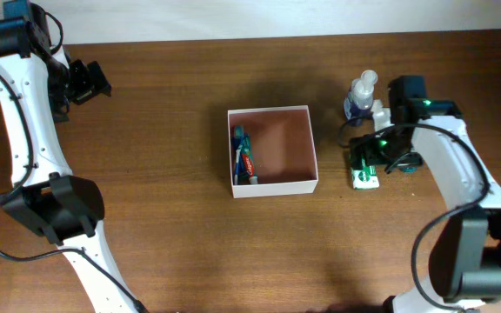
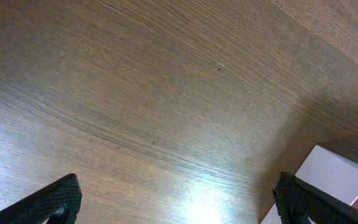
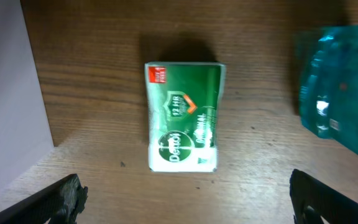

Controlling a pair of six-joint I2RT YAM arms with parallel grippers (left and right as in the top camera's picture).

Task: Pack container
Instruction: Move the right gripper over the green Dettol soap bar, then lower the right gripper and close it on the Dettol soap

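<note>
Your right pincer (image 3: 185, 208) hangs spread over the green soap box (image 3: 183, 118) beside the container (image 1: 277, 185); your left pincer (image 2: 179, 208), also spread, hovers above the bench (image 2: 166, 93).

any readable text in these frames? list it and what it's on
"Dettol": logo on the green soap box.
"12 HR": badge on the same box.
Red corner tag and the other print on that box: too blurred to read.
Tubes in the container, teal bottle: nothing legible.
</note>
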